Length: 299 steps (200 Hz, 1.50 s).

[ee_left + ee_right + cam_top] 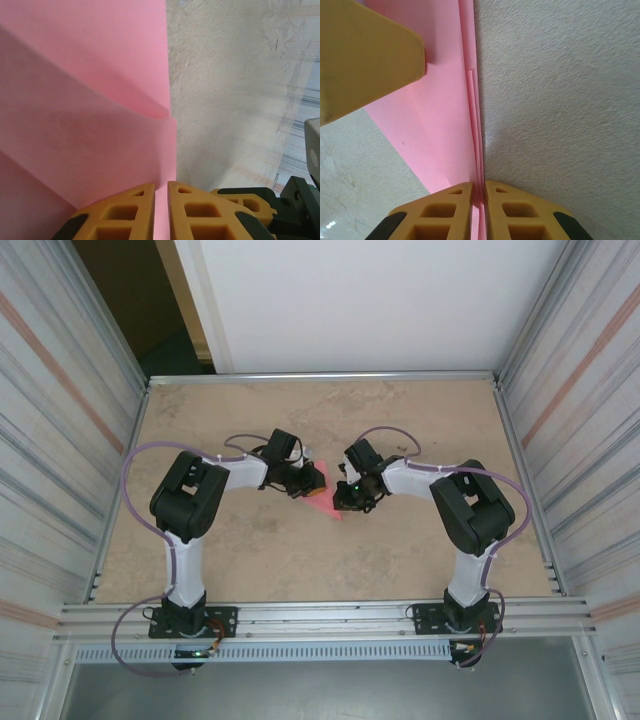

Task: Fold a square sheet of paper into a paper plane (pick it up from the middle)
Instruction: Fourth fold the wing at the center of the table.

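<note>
Right pincer (pixel 479 189) pinching paper (pixel 440 125) fold edge; left pincer (pixel 161 189) pressing down on same paper.

Nothing for you to read at this moment; the pink paper (pixel 75 125) comes up plain on every face you can see; the desk (pixel 320 570) shows only its mottled surface; no label, brand, number or sign is legible anywhere in the three views.
</note>
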Available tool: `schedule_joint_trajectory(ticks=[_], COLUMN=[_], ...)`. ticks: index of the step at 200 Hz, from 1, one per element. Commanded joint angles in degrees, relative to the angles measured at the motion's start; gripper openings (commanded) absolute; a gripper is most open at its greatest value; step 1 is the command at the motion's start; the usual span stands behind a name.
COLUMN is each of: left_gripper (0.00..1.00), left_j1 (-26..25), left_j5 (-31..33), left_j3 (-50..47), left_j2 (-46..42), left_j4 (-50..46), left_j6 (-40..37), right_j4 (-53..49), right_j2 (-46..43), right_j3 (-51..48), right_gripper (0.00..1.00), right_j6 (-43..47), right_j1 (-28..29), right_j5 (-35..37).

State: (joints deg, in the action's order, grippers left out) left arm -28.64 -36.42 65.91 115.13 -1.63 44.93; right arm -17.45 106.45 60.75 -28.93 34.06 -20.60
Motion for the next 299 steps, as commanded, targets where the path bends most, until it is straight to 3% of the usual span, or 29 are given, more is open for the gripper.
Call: schedule_joint_trajectory(ticks=[1, 81, 299], left_gripper=[0.17, 0.15, 0.14], left_j1=[-0.3, 1.2, 1.3], left_j5=[-0.9, -0.3, 2.2], left_j3=[1.4, -2.9, 1.7], left_j2=[-0.7, -4.1, 2.9], left_j4=[0.3, 3.8, -3.4], left_j6=[-1.6, -1.5, -3.0], right_j4=[-1.4, -1.5, -1.7], right_j2=[3.3, 3.7, 2.7], right_j3=[-0.5, -0.5, -0.7], right_gripper=[0.15, 0.15, 0.15], right_j6=[0.9, 0.6, 0.4], right_j1=[0.8, 0.8, 0.9], right_j5=[0.8, 1.4, 1.7])
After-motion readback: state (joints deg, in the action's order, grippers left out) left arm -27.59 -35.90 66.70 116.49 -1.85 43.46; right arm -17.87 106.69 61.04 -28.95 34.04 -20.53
